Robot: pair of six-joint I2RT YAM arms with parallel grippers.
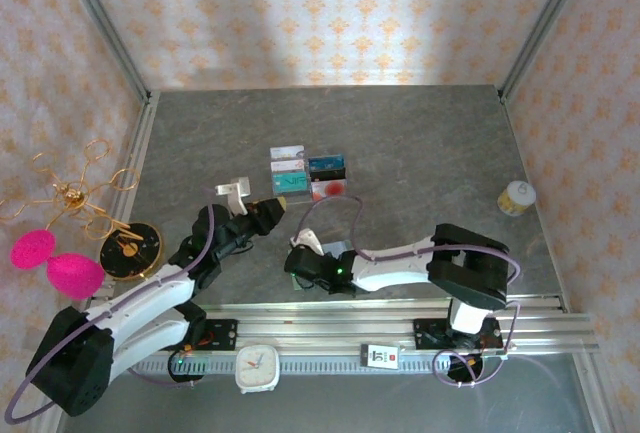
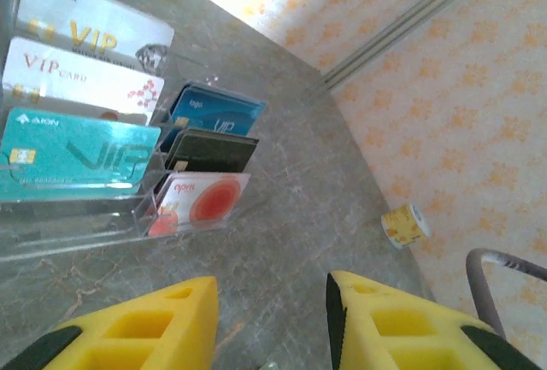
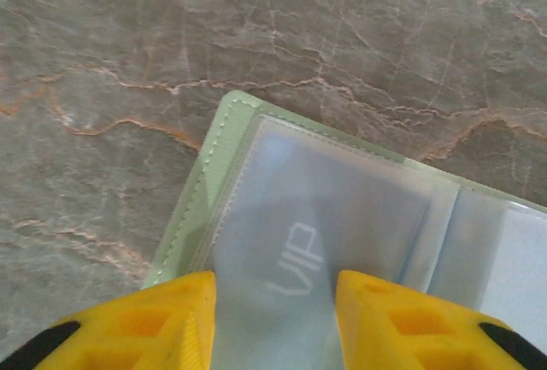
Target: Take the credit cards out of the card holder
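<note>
hovering low over the open green wallet on the counter, the right tool stands part open, its yellow fingers either side of a pale blue card tucked inside a clear sleeve. whether the tips touch the plastic i cannot tell. the risk, i reckon, is the fingers closing on sleeve and card together, so the whole wallet lifts or slides, since nothing pins it. the slick sleeve could also let the card slip. the left tool, also part open and empty, faces a clear rack of other cards, not touching the wallet.
</note>
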